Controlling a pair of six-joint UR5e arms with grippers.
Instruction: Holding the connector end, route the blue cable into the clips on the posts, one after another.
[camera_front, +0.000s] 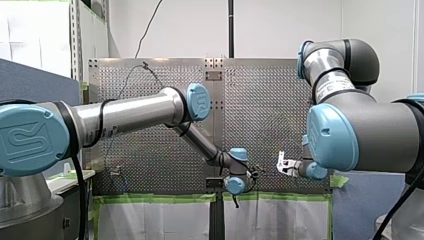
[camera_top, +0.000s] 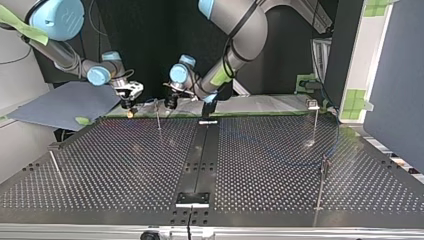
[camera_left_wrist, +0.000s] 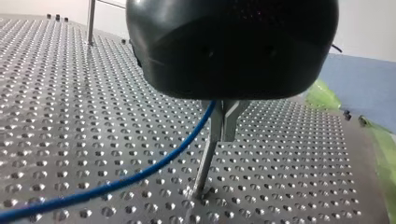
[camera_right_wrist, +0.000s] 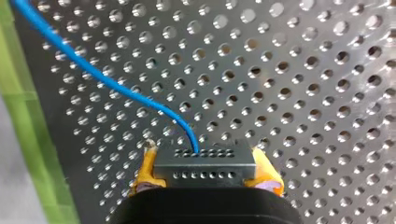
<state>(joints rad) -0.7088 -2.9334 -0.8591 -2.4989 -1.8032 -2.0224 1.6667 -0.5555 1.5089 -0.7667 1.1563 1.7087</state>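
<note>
The perforated table is a dark metal plate full of holes, edged with green tape, and a blue-grey sheet lies off the edge behind my right gripper. My left arm and my right arm both reach to the same edge, their grippers near each other. A thin post stands on the plate just under my left gripper, its top at the gripper's tips.

The blue cable runs up to the side of my left gripper's metal fingers, which are drawn close together. I cannot tell whether it is pinched. From there it slopes down and away, low over the plate.

My right gripper's yellow pads are clamped on the connector, a dark block with rows of holes, its long axis across the pads. The cable leaves its far face, pointing ahead of the gripper, then curves aside toward the tape.
</note>
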